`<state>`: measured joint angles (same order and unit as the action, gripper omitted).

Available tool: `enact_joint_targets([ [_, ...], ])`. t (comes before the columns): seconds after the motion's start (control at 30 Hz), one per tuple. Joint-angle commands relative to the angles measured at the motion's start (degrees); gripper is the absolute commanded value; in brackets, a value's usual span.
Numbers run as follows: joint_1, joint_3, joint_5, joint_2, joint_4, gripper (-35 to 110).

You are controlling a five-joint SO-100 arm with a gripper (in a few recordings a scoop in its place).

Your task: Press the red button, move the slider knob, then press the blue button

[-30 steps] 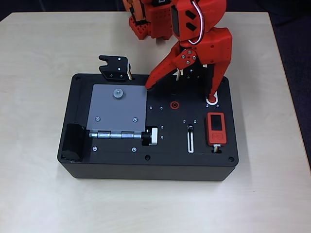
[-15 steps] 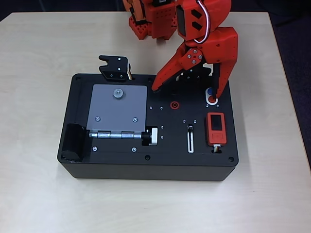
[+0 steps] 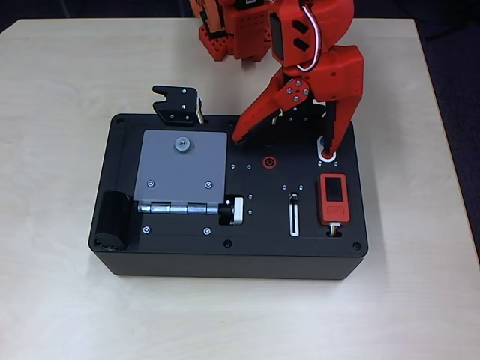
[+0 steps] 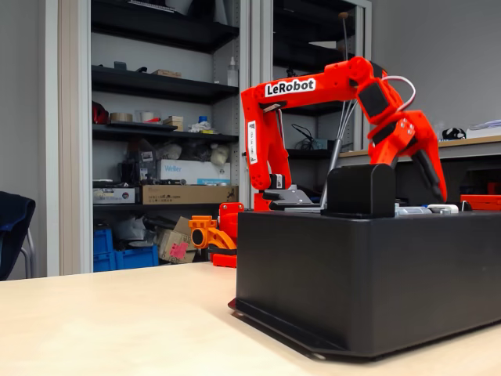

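I read the red button [image 3: 328, 156] as sitting under the tip of one finger [image 3: 334, 124] in the overhead view, in the white oval surround [image 3: 328, 159] near the box's far right corner; a sliver of red shows at the tip, and the blue button beside it is only partly hidden by that finger. I judge the press on red to be in hand, though from above I cannot tell whether the tip bears down or only hovers. The gripper [image 3: 283, 146] is spread wide, holding nothing: its other finger [image 3: 247, 124] reaches across to the far edge of the grey hinged plate [image 3: 180, 169].

The slider knob [image 3: 294, 198] sits at the far end of its white-rimmed slot [image 3: 294, 216], nearer the camera than the red ring socket [image 3: 268, 161] and just left of the red module [image 3: 333, 198] with the dark screen.

My worry is the spread. With the jaws this wide, the free finger could catch the plate's edge as I push down, or drag over the socket when I swing toward the slider. The two buttons share one surround, so a small slip could press blue out of order. The knob is tiny; a wide pincer may skid past it. The fixed view hides the panel behind the black box [image 4: 368, 274].
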<state>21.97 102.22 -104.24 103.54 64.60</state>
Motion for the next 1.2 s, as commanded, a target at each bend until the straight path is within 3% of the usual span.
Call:
enact_joint_targets([
  [0.0,0.79,0.97,-0.35,2.55,-0.62,60],
  [0.9,1.49,5.62,-0.97,2.81,-4.04,60],
  [1.17,0.88,-0.35,0.97,2.55,-0.09,60],
])
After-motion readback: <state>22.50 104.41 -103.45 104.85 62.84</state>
